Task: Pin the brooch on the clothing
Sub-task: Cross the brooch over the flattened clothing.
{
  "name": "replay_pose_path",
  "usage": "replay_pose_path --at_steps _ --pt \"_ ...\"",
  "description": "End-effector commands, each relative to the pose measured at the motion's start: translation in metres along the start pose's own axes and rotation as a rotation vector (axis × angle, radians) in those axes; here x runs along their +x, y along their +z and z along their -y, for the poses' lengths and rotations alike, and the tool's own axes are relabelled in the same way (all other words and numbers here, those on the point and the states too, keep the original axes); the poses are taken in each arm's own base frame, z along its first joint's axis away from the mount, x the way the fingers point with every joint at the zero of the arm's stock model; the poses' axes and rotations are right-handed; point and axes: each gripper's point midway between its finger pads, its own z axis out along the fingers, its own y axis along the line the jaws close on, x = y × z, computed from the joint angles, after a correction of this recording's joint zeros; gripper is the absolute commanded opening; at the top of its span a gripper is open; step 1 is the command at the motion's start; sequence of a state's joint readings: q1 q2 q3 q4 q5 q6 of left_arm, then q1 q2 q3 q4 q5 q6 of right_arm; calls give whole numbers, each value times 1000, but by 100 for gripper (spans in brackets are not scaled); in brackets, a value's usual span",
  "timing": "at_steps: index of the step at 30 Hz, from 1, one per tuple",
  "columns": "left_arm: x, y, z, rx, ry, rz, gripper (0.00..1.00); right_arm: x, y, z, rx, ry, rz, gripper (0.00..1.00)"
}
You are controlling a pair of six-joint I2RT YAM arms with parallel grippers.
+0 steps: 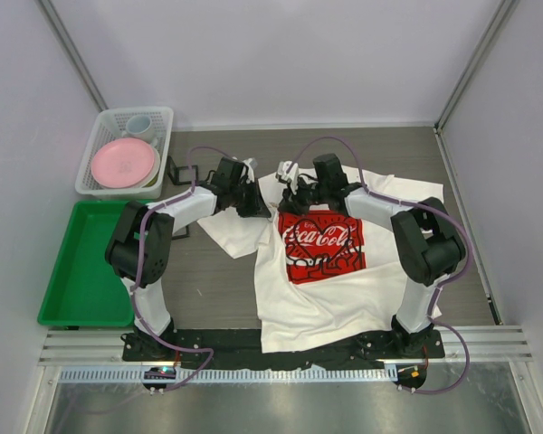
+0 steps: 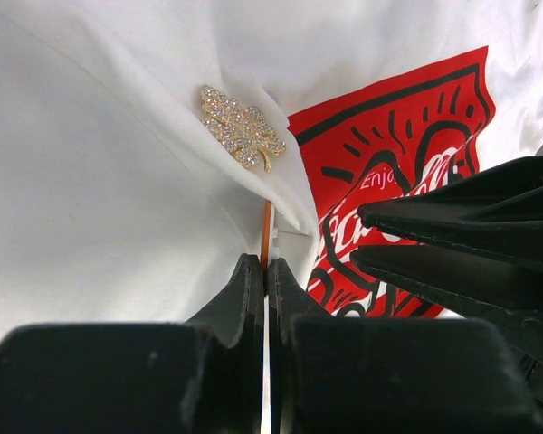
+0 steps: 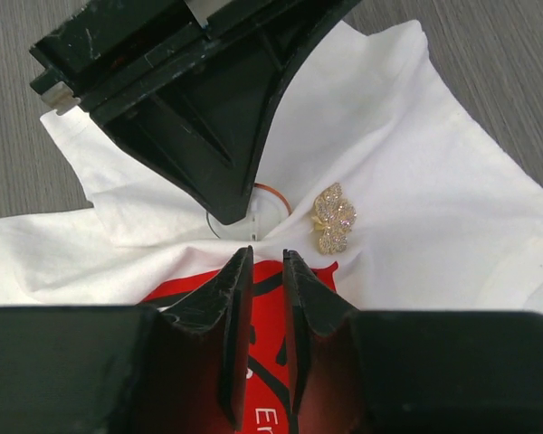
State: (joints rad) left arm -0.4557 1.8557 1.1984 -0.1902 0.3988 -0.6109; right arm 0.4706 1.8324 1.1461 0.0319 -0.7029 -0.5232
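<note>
The left gripper (image 2: pixel 265 264), nearest the lens, is closed tight and appears to pinch a thin, clear round disc with an orange rim just beside the red print (image 2: pixel 407 136). The right gripper (image 3: pixel 267 255) hovers over the print's top edge, jaws narrowly parted, holding nothing. The gold leaf brooch (image 2: pixel 242 137) lies on white cloth just above the print's corner. The T-shirt is spread on the desk (image 3: pixel 489 54).

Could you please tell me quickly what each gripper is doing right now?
Left gripper: shut, pinching a clear round disc.
Right gripper: slightly open, holding nothing.
</note>
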Motion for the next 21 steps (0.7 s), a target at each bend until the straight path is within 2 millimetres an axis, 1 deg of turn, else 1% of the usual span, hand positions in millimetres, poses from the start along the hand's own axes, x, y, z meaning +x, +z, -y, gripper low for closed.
replay_pose_path --at_steps 1,4,5,7,8,10,12,15,21 --pt "-15 -5 16 66 51 40 0 -23 5 3 -23 -122 75 25" --pt "-14 -5 16 68 55 39 0 -22 6 -2 -54 -142 70 25" --pt "-14 -5 17 70 55 38 0 -17 7 -5 -69 -135 55 25" --pt "-14 -5 17 68 57 37 0 -17 9 -7 -88 -152 50 27" --pt "-13 -4 17 69 57 36 0 -11 10 -11 -103 -141 31 29" --pt "-13 -5 16 69 55 35 0 -10 12 -11 -104 -156 26 31" --pt "-14 -5 17 73 57 38 0 -7 14 -8 -91 -153 13 29" --pt "-13 -4 17 74 60 35 0 -7 17 -4 -78 -147 12 28" --pt "-14 -4 16 75 65 35 0 -11 15 -1 -65 -159 15 28"
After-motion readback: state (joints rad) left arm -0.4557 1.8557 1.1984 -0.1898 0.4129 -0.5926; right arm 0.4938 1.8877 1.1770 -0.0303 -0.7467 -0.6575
